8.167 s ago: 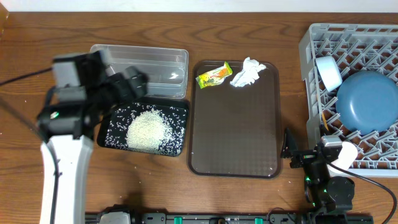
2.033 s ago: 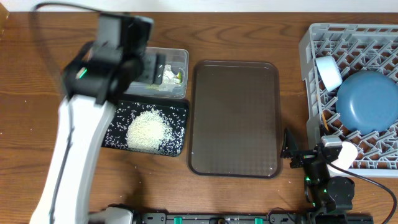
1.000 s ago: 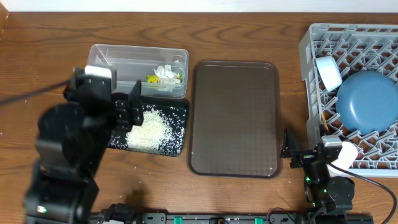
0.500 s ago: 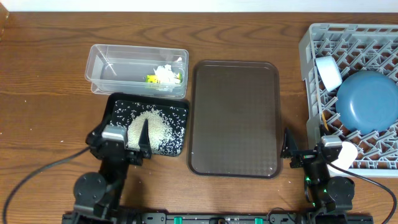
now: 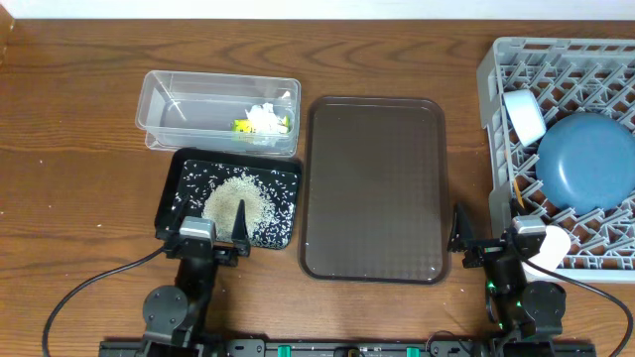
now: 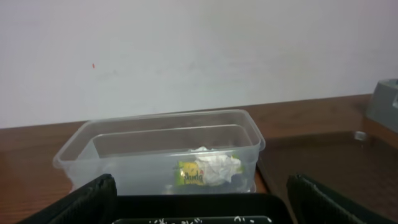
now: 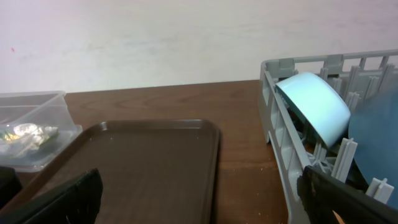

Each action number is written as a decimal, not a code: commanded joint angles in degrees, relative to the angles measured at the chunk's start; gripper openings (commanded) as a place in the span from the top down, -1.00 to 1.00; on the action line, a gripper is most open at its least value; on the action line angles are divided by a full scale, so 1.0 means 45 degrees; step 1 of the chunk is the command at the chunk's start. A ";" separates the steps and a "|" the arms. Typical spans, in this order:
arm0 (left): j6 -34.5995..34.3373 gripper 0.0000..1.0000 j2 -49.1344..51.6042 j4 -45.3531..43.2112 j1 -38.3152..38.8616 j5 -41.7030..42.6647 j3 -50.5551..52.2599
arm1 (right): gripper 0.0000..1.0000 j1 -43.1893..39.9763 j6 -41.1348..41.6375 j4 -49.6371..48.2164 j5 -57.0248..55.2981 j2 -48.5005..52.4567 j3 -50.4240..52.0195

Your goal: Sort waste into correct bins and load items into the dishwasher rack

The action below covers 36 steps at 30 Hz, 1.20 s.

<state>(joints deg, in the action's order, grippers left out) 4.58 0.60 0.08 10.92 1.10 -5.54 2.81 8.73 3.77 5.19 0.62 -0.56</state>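
The yellow-green wrapper (image 5: 243, 125) and white tissue (image 5: 265, 115) lie in the clear tub (image 5: 198, 99); both show through its wall in the left wrist view (image 6: 205, 169). Rice (image 5: 233, 198) is heaped in the black tray (image 5: 288, 233). My left gripper (image 5: 210, 238) is open and empty at that tray's near edge (image 6: 205, 208). My right gripper (image 5: 483, 243) is open and empty between the brown tray and the rack (image 7: 199, 205). The grey rack (image 5: 496, 69) holds the blue bowl (image 5: 590, 164) and a pale mint bowl (image 5: 524, 114) standing on edge (image 7: 314, 109). The white bowl, pink cup and chopsticks are not clearly visible.
A large brown serving tray (image 5: 374, 188) lies bare in the middle, between the black tray and the rack. The rack's left wall (image 7: 280, 137) stands close to my right gripper. A white wall runs behind the table.
The wrapper and tissue went from the brown tray into the clear tub. My left arm then pulled back to the table's front, by the black tray. The right arm has not moved.
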 commanded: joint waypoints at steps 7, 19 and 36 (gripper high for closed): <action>0.0165 -0.79 -0.0112 0.0204 0.0520 -0.0068 0.1180 | -0.98 -0.0194 0.0141 -0.0005 0.0049 -0.0068 0.0053; 0.0165 -0.80 -0.0087 0.0869 0.0797 -0.0068 0.1180 | -0.99 -0.0194 0.0141 -0.0005 0.0049 -0.0068 0.0053; 0.0165 -0.79 -0.0083 0.0869 0.0797 -0.0068 0.1180 | -0.98 -0.0194 0.0141 -0.0005 0.0049 -0.0068 0.0053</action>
<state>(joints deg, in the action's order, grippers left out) 4.58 0.58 1.28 14.37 1.52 -0.89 2.81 8.73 3.75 5.19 0.62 -0.54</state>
